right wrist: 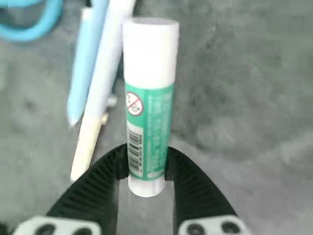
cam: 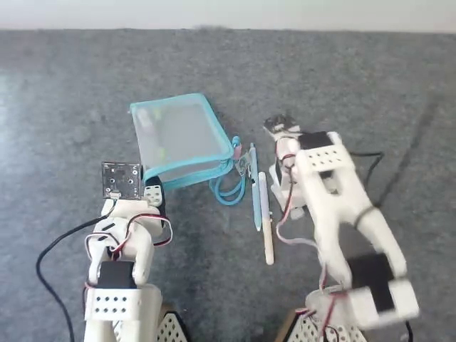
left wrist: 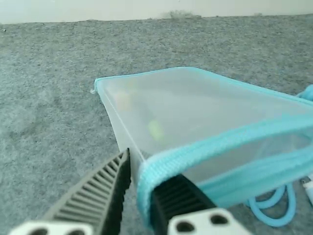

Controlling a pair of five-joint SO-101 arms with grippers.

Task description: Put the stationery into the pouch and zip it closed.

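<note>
The high camera looks down over the table [cam: 71,85]; the close left wrist camera shares the pouch [cam: 182,139].

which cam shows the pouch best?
High view: almost the whole pouch is visible, one corner partly hidden by the left gripper. Left wrist view is close but cropped, with the left gripper holding its zipper edge in its jaws. Right wrist view catches its blue loop.

Our white plastic left arm [cam: 121,256] folded close, left gripper [left wrist: 143,171] pinched narrow, our right arm [cam: 335,206] stretched forward, right gripper [right wrist: 145,152] clamped tight
</note>
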